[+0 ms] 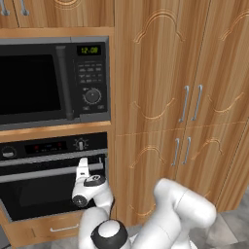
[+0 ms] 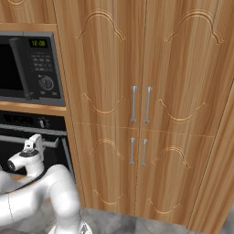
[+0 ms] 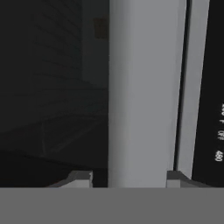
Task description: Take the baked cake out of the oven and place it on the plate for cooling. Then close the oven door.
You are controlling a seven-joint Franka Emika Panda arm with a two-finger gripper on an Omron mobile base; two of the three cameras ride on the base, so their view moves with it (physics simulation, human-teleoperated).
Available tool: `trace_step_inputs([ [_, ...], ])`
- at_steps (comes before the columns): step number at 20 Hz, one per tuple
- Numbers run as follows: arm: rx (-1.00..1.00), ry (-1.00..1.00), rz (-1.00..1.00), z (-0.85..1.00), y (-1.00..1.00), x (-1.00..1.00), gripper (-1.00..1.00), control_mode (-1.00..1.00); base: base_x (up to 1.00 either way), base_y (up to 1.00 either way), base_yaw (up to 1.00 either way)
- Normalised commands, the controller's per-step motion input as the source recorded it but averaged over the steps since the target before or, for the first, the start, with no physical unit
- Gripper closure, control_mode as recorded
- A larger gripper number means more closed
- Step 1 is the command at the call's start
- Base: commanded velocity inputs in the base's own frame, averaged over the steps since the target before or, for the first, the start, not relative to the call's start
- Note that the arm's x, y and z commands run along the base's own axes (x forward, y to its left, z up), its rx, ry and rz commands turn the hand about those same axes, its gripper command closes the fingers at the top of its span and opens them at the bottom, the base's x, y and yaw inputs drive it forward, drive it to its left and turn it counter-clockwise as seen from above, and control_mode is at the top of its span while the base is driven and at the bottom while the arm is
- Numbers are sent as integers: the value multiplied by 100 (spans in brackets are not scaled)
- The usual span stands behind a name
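Wall of wooden cabinets with two built-in appliances at the left. The oven (image 1: 51, 175) sits below the microwave (image 1: 53, 80), whose green clock is lit. The oven door (image 1: 41, 192) stands upright and closed against the oven front, its dark glass facing the room; through the glass in the hand view faint rack lines show in the dark interior, but what the oven holds cannot be made out.

The silver bar handle (image 1: 48, 171) runs horizontally along the top edge of the door, below the control strip (image 1: 48, 146) with its round knob. The end effector (image 1: 83, 168) is at the right part of this handle, its white fingers pointing toward the door. In the hand view the handle (image 3: 142, 94) passes as a broad pale bar straight between the two fingertips (image 3: 78, 178), which flank it on either side; the end effector is open around the handle.

In the right base view the end effector (image 2: 33, 145) is seen at the same bar (image 2: 45, 139), at the left edge of the scene.

To the right of the oven stand tall cabinet doors (image 2: 146, 105) with paired metal pulls, all shut. A drawer (image 1: 58, 228) lies beneath the oven.
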Motion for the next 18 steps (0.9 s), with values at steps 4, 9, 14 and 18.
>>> trace_step_inputs([
  [4, -8, 22, 0, -25, 16, -46, 100, -100, 0, 0, 0],
  [9, -9, 48, 0, -22, 9, -38, 100, -100, 0, 0, 0],
  [14, -5, 34, 0, -26, 5, -50, 100, -100, 0, 0, 0],
  [18, -5, 18, 0, -33, 13, -60, 100, -100, 0, 0, 0],
])
